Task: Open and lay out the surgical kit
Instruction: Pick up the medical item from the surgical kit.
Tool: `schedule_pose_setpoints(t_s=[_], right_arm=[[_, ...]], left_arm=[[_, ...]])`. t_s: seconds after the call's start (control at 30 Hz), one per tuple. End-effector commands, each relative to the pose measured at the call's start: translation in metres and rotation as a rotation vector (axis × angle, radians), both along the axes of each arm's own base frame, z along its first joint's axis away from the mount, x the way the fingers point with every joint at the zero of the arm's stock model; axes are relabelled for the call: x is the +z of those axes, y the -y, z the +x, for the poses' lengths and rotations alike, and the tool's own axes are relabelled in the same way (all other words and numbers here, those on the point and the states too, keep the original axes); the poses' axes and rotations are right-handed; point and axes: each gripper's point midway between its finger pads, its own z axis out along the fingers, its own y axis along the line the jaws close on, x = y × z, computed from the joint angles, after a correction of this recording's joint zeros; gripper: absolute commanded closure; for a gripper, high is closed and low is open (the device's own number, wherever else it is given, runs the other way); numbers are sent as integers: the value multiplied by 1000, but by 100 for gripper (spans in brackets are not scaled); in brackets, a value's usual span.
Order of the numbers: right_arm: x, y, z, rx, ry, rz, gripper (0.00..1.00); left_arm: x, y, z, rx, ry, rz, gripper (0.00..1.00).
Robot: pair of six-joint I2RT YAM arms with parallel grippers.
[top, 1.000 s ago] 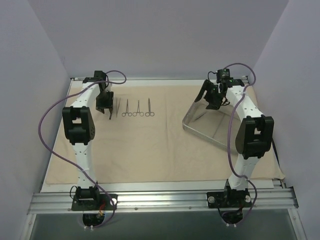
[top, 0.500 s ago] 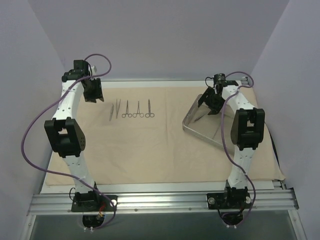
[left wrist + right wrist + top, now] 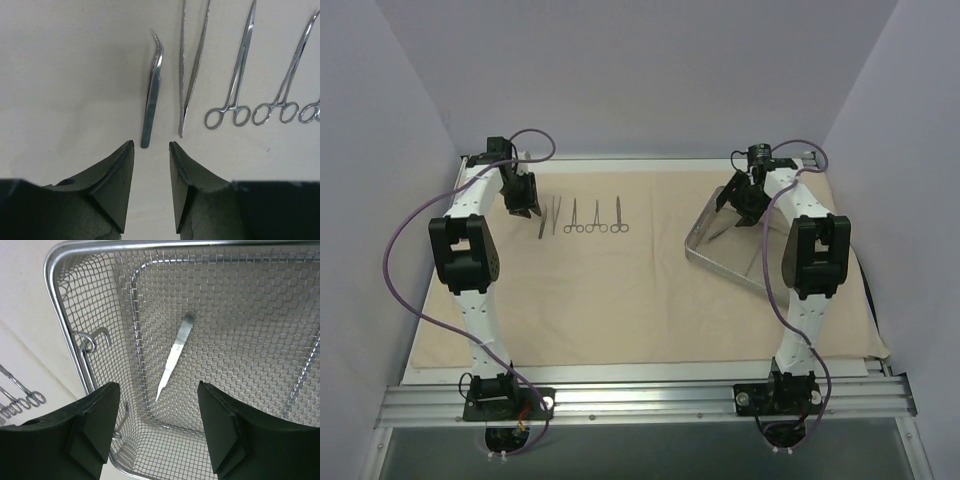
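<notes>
My left fingers (image 3: 125, 160) hang slightly apart and empty over the beige cloth (image 3: 620, 290) spread on the bench. Just ahead of their tips lie curved tweezers (image 3: 152, 100), then straight tweezers (image 3: 182, 112) and ring-handled forceps (image 3: 237, 75) to the right. My right fingers (image 3: 100, 415) gape wide and empty above the wire mesh tray (image 3: 250, 315), where one slim instrument (image 3: 175, 356) lies between them.

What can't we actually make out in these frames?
Left wrist: rightmost forceps cut off by the right edge; straight tweezers run off the top.
Right wrist: mesh tray near rim partly hidden behind the jaws of the right gripper; right side cropped.
Top external: instrument in the tray too small to identify.
</notes>
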Motion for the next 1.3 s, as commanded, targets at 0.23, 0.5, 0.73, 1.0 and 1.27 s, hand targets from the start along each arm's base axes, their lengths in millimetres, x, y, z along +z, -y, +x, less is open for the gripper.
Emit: schedule_pose_setpoints(t_s=[0.23, 0.5, 0.73, 1.0, 1.27], right_arm=[[42, 5, -29, 37, 51, -26, 36], [41, 4, -34, 36, 46, -16, 36], [37, 2, -38, 39, 39, -5, 36], [39, 1, -39, 48, 44, 0, 36], [39, 0, -40, 55, 42, 4, 36]], left_arm=[[-25, 0, 33, -41, 71, 27, 64], [-31, 17, 43, -63, 83, 69, 67], [-40, 16, 41, -40, 69, 122, 67], [-58, -1, 34, 30, 7, 201, 66], [-65, -5, 36, 24, -6, 223, 67]])
